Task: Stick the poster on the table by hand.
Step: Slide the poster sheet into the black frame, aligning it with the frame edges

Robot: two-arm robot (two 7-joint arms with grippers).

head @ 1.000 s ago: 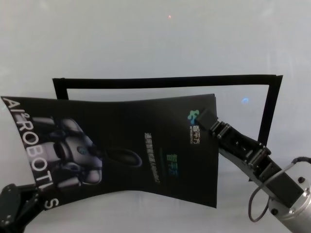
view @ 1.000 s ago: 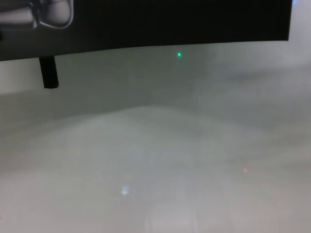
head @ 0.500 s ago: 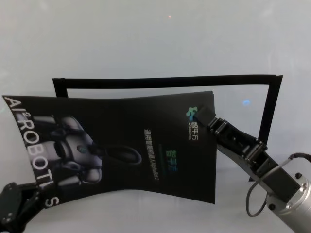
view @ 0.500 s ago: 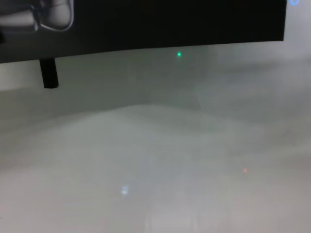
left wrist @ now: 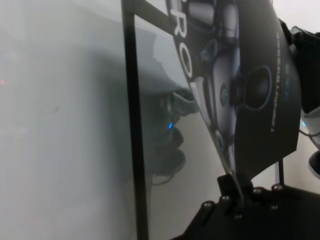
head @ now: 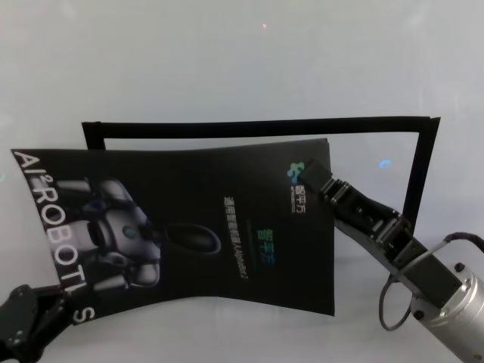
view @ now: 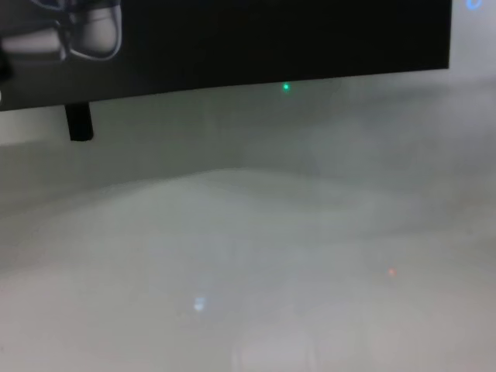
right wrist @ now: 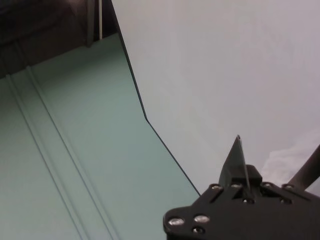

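The poster is held bowed above the table, w/ left gripper clamped on its 7 o'clock corner and right gripper pinching its 2 o'clock edge, over the black tape frame.

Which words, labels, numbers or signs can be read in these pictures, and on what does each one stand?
"AI²ROBOTI S": big white capitals along the left edge of the poster, partly covered near the left gripper.
Small logo with lettering beside the right gripper: too small to read.
Lines of small white and teal text mid-poster: too blurred to read.
The table carries no text.
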